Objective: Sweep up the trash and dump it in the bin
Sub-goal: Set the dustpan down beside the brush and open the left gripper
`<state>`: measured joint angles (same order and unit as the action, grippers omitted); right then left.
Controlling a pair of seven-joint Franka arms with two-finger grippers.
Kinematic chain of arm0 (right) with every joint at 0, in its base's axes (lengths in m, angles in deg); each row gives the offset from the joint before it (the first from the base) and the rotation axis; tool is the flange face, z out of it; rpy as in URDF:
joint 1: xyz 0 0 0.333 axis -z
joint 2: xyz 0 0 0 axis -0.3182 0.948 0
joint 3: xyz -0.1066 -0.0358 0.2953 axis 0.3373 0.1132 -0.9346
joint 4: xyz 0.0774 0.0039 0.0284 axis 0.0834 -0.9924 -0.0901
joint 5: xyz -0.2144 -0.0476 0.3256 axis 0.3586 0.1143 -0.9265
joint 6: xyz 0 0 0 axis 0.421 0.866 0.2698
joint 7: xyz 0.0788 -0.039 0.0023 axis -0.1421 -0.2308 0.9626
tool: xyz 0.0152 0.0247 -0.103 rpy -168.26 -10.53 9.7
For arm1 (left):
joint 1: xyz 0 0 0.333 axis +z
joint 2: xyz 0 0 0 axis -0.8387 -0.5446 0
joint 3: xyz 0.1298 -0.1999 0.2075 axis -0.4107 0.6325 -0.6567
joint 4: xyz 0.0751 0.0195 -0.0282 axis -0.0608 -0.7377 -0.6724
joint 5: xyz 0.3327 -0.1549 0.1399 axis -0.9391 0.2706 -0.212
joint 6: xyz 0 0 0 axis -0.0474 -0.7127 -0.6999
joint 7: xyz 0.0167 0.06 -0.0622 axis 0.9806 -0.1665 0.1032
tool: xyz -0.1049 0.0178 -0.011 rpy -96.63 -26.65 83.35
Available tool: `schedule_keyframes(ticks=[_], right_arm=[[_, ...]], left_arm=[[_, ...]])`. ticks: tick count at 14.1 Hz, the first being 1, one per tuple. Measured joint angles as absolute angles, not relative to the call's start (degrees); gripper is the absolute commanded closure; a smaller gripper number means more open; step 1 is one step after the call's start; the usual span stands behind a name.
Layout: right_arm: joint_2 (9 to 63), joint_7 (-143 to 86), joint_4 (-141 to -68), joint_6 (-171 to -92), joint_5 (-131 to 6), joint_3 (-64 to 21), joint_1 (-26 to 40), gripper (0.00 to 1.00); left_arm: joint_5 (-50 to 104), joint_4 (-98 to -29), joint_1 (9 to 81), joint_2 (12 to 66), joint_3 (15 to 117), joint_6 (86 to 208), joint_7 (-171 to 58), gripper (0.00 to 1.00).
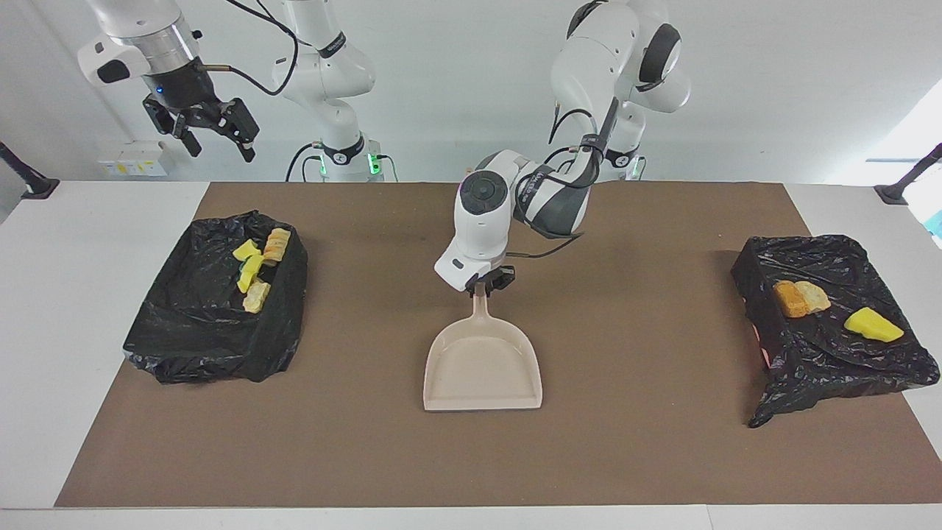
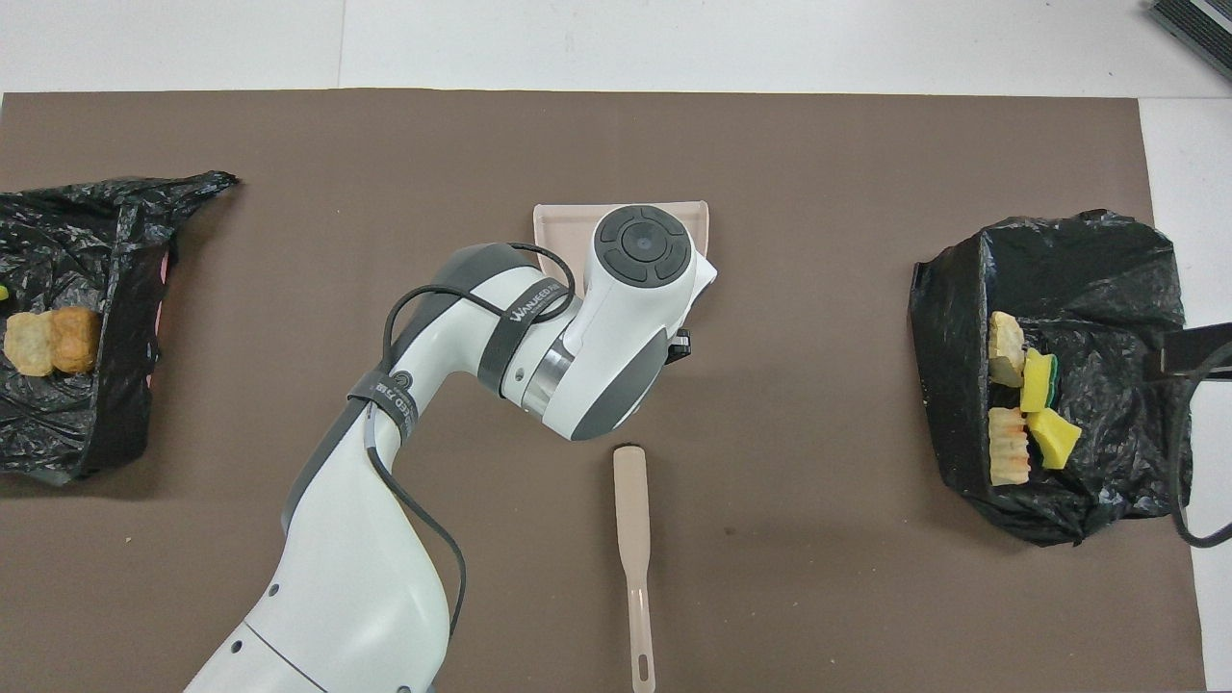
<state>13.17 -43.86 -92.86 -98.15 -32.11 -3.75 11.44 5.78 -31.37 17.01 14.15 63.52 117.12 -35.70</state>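
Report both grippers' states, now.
Left gripper: at the handle of the flat beige plastic dustpan; holding it.
Right gripper: open, empty, raised clear of the black-bagged bins.

Hidden in the overhead view under the left arm's white wrist: most of the pale beige plastic dustpan point(image 2: 577, 214) and all of its handle. Masked in the facing view by that same arm: the beige long-handled brush point(image 2: 632, 539). Cut by the overhead view's edge: the crumpled black bag-lined bin point(image 2: 87, 318) on the left arm's side.
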Motion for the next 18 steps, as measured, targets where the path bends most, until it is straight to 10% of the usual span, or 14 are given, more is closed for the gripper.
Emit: schedule_keyframes(ticks=[18], right_arm=[[13.16, -43.86, -92.82, -98.24, -32.11, -3.87, 11.46, 0.0]], left_arm=[[5.36, -31.35, 38.55, 26.97, 59.58, 109.09, -65.5, 0.0]])
